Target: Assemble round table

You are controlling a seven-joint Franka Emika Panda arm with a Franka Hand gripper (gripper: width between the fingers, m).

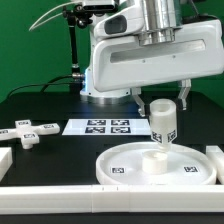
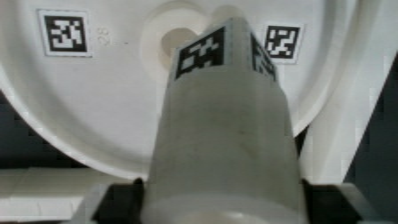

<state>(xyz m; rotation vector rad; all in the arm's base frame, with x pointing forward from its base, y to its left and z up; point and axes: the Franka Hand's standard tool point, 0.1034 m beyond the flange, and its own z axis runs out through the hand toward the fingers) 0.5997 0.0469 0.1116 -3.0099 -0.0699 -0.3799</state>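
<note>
1. The fingers (image 2: 125,205) pinch the leg (image 1: 162,122) by its upper part. It hangs upright over the middle of the disc (image 1: 135,157).
2. The disc lies flat on the worktop (image 1: 45,105). We cannot tell whether the leg's lower end already touches the central hole (image 2: 178,42).
3. We judge the leg stiff, light and smooth, so it may slip or twist. A firm hold across its round sides, clear of the lower end, suits it.
4. Apart from the leg's end, we see nothing loose within the disc's rim. The foot (image 1: 25,133) lies well apart, toward the exterior view's left, beyond the marker board (image 1: 105,127).
</note>
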